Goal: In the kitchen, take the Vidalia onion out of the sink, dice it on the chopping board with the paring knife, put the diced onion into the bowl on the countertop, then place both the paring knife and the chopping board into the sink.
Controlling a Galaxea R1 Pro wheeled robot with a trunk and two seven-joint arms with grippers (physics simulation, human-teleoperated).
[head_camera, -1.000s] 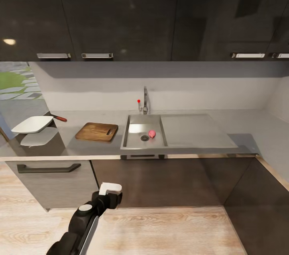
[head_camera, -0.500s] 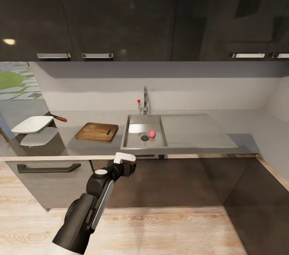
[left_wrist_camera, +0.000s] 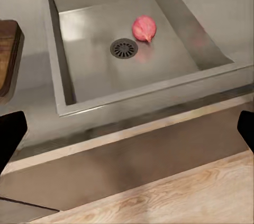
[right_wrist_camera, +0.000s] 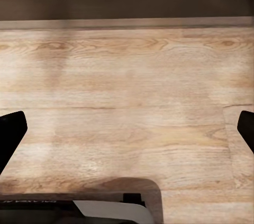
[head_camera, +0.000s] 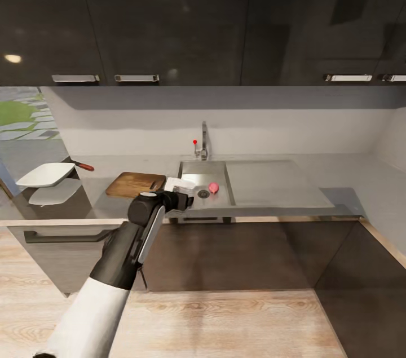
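Onion (left_wrist_camera: 144, 27) in sink (left_wrist_camera: 63, 75) (beside drain) | left gripper (left_wrist_camera: 127, 128) spread wide, empty | right gripper (right_wrist_camera: 127, 128) likewise

Brushed stainless-steel rectangular sink (left_wrist_camera: 63, 60), satin and smooth, with a dark perforated metal drain (left_wrist_camera: 124, 48) just ahead of the left gripper's black matt fingers (left_wrist_camera: 10, 136). Smooth, waxy pink-red onion (left_wrist_camera: 144, 27) beside that drain. Dark-brown wood-grain chopping board (head_camera: 132, 183), matt. Reflective smooth grey countertop (head_camera: 361, 183). Glossy dark-grey upper cabinets (head_camera: 169, 14) with brushed steel bar handles (head_camera: 136, 78). Glossy white squarish bowl (head_camera: 45, 174). Pale matt wood-plank floor (right_wrist_camera: 127, 91) beyond the right gripper's black fingers (right_wrist_camera: 10, 134).
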